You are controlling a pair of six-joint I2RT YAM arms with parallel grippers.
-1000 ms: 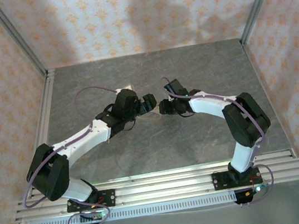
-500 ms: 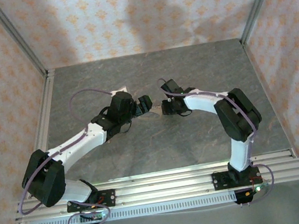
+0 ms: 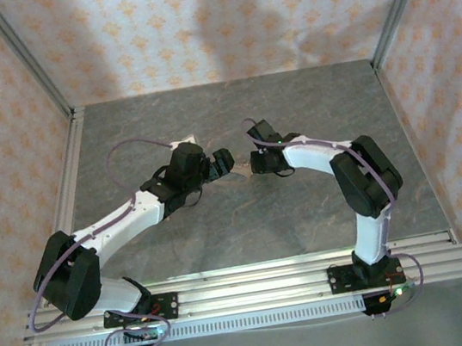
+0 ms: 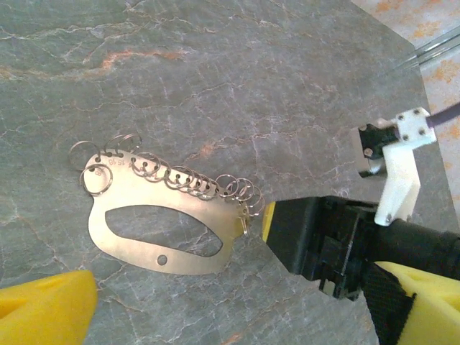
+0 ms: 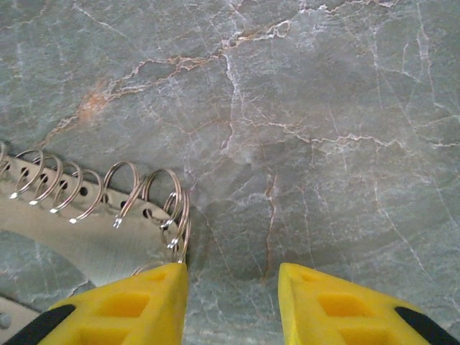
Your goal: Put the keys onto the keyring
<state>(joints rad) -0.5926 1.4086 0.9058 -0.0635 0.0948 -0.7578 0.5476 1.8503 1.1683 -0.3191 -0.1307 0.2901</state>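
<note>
Patience pays: my right pincer (image 5: pixel 231 272) hangs half-spread and empty, one finger (image 5: pixel 154 291) beside the end rings (image 5: pixel 169 205) of the keyring (image 5: pixel 72 244), so I'd centre before pinching.

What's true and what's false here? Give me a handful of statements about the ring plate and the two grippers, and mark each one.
1. The metal plate lies flat on the table. True.
2. Rings are threaded through holes along one edge of it. True.
3. The plate is solid all over. False: it has a long oval opening.
4. The right gripper is clamped on the plate. False: its fingers stand apart over bare table, one beside the plate's ringed end.
5. The left gripper is shut. False: it is open wide.
</note>
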